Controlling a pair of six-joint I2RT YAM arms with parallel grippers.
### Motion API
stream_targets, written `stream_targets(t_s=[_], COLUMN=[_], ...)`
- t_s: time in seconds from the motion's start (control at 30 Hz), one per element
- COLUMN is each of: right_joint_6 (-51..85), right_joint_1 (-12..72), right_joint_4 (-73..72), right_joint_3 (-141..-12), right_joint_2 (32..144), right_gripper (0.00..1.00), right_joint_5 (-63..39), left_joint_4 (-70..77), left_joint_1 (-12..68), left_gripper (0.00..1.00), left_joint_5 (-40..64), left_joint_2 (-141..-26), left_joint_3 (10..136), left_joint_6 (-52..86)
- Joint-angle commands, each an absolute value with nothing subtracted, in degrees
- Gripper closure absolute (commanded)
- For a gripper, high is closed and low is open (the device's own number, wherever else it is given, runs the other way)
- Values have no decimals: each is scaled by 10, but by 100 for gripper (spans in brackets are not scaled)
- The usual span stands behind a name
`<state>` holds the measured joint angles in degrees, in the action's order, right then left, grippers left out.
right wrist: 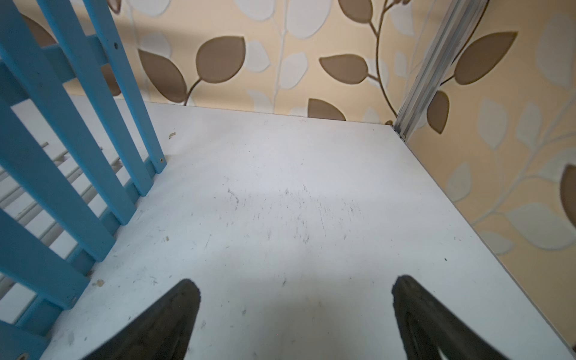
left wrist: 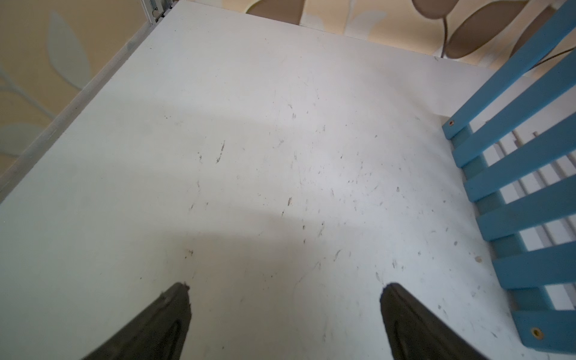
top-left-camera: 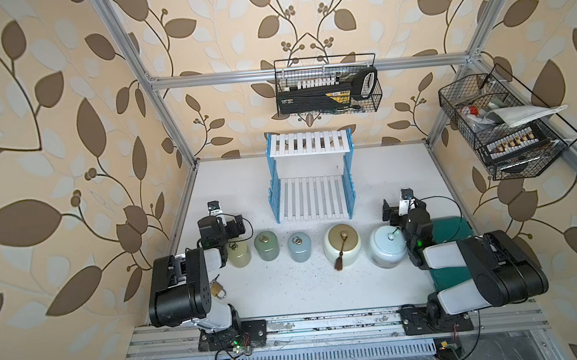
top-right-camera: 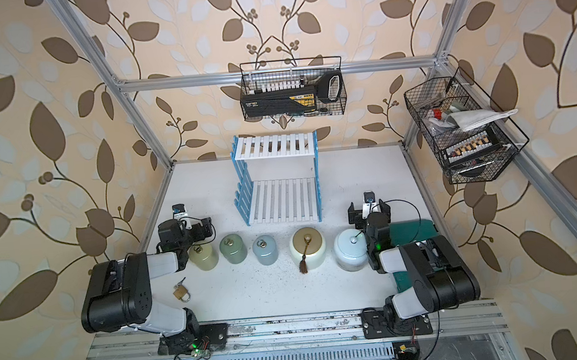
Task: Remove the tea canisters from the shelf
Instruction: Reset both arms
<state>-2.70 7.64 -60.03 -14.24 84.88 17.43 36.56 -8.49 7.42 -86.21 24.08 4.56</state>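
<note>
Partly hidden by arms: yellow-green canister (top-left-camera: pixel 240 258), pale-blue canister (top-left-camera: pixel 385 249). Spread wide, empty, just past those canisters, flanking the shelf (top-left-camera: pixel 311 196): left gripper (left wrist: pixel 285 288), right gripper (right wrist: pixel 296 283).

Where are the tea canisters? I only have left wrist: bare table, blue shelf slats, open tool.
Observer: All five stand in one row on the table, between the shelf and the arm bases: yellow-green canister, sage canister, grey-blue canister, cream canister, pale-blue canister.
Operator: Right tool holding anything?
Observer: No. The right tool is open and empty, above bare table beside the shelf's blue side.
</note>
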Motion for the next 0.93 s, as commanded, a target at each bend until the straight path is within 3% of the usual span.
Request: stream_targets(t_s=[0.0, 0.13, 0.9], right_joint_6=[-17, 5, 23], right_joint_1=[71, 57, 36], right_joint_4=[-637, -541, -531], right_joint_3=[-148, -184, -194], right_joint_2=[883, 870, 875], right_gripper=[1, 1, 1], right_joint_5=[187, 185, 169], left_joint_4=[388, 388, 387], left_joint_1=[-79, -79, -79], left_gripper=[1, 1, 1], left_joint_5=[66, 65, 66], left_joint_2=[-853, -853, -854], left_joint_3=[241, 241, 241], left_joint_6=[39, 39, 39])
